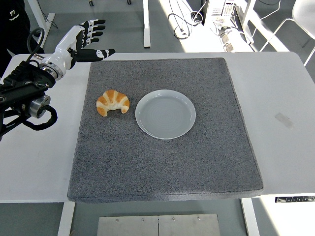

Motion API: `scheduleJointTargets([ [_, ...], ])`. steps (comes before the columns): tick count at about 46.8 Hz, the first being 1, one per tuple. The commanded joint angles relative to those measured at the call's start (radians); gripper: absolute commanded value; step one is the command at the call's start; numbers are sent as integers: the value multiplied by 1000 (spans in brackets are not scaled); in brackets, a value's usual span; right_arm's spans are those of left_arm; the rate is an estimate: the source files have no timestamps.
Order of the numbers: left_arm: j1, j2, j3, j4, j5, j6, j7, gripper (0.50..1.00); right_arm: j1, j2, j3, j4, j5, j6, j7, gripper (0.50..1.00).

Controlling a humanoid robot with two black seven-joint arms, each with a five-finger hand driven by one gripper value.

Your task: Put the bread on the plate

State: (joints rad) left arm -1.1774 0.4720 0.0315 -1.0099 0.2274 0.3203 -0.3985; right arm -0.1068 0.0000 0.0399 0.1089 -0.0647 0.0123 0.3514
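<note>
A golden croissant (112, 102) lies on the grey mat (162, 162), just left of an empty pale plate (165, 113). My left hand (87, 39) hovers above the table's far left corner, beyond the mat's back-left corner and well behind the croissant. Its fingers are spread and hold nothing. The black left arm (24, 96) comes in from the left edge. No right arm shows.
The white table (280, 98) extends right of the mat, with a small tape mark (284, 120) on it. A person in dark clothing (12, 24) stands at the top left. Table legs and cables lie beyond the far edge.
</note>
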Motion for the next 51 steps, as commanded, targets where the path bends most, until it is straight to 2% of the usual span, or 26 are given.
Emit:
scheduleJointTargets([
  [1, -19, 2, 42, -18, 0, 3, 7, 863, -1, 0, 0, 0, 0, 0, 0, 1000],
  [9, -30, 23, 65, -76, 58, 34, 61, 863, 1, 0, 0, 0, 0, 0, 0, 1000],
  [15, -30, 13, 64, -78, 214, 43, 194, 863, -1, 0, 0, 0, 0, 0, 0, 1000],
  [19, -30, 4, 64, -78, 271, 74, 234, 866, -1, 0, 0, 0, 0, 0, 0, 1000],
  [31, -34, -3, 99, -76, 332, 91, 236, 869, 1, 0, 0, 0, 0, 0, 0, 1000],
  [41, -33, -53, 102, -33, 336, 108, 236, 869, 1, 0, 0, 0, -1, 0, 0, 1000],
  [45, -34, -50, 105, -39, 336, 106, 236, 869, -1, 0, 0, 0, -1, 0, 0, 1000],
  [51, -50, -10, 110, -87, 337, 101, 236, 869, -1, 0, 0, 0, 0, 0, 0, 1000],
])
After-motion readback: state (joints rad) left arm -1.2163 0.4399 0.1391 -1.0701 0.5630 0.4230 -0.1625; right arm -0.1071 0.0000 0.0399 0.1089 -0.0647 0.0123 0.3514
